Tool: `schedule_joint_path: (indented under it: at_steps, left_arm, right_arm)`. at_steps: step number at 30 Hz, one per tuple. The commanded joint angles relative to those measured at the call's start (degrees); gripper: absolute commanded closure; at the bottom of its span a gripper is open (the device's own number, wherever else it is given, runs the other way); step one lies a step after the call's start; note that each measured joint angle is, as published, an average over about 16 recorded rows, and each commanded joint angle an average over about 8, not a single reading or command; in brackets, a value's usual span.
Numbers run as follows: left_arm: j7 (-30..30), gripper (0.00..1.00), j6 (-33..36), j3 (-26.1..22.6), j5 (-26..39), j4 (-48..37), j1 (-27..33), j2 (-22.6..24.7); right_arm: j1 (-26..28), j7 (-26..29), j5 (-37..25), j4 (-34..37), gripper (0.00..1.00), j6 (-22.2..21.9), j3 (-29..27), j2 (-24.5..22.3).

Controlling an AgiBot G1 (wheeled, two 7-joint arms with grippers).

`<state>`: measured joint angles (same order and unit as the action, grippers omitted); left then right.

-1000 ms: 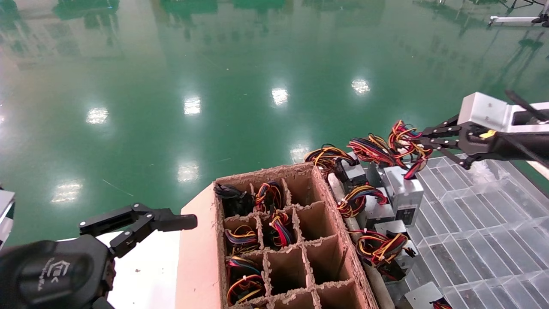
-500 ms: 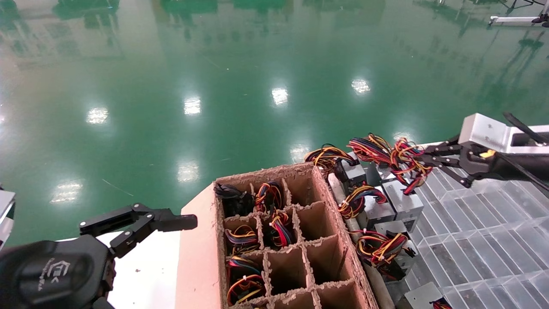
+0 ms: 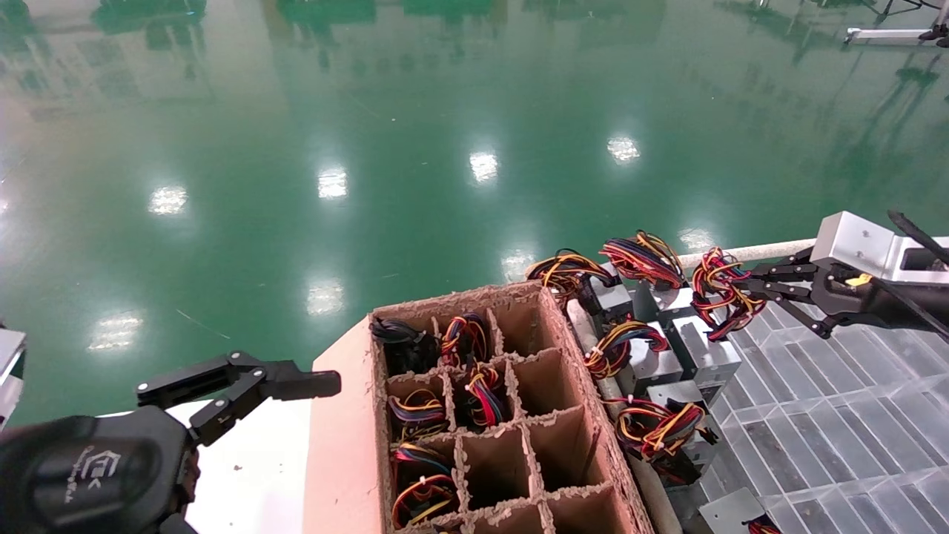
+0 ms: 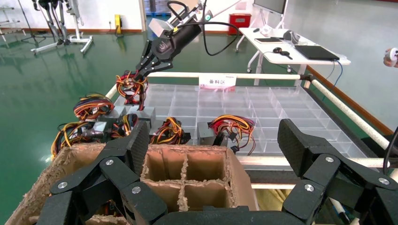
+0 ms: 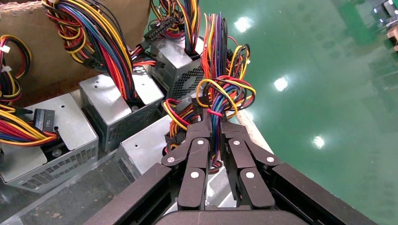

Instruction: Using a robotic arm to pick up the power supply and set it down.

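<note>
Your right black linkage-fingered gripper (image 3: 749,291) is pinched shut on the tied wire bundle of the small silver-grey metal power supply (image 3: 704,348), lowering it by its cables onto the clear gridded tray (image 3: 838,415) at right, while your left gripper (image 3: 245,386) idles open at near left.

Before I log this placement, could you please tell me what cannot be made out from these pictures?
- Whether the silver-grey metal power supply rests on the clear plastic grid tray: its base is hidden by neighbouring units in the head view, and by the right gripper and the coloured wire bundle in the right wrist view.
- Its label text: too small.
- Lower cells of the brown cardboard grid box: cut off by the head view's edge.
</note>
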<state>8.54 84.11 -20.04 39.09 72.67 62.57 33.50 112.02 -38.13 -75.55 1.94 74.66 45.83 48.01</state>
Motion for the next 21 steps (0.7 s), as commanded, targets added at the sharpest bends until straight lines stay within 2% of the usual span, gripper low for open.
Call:
schedule_joint_path:
  at_steps: [1,13,21]
  left_arm:
    - [0.00,0.00,0.00,0.00,0.00,0.00,0.00,0.00]
    - [0.00,0.00,0.00,0.00,0.00,0.00,0.00,0.00]
    - [-0.01,0.00,0.00,0.00,-0.01,-0.02,0.00,0.00]
  right_arm:
    - [-0.11,-0.02,0.10,0.00,0.00,-0.11,-0.06,-0.05]
    - [0.27,0.32,0.37,0.08,0.00,0.61,-0.25,0.01]
    - [0.91,4.34,5.23,2.04,0.00,6.85,-3.83,-1.07]
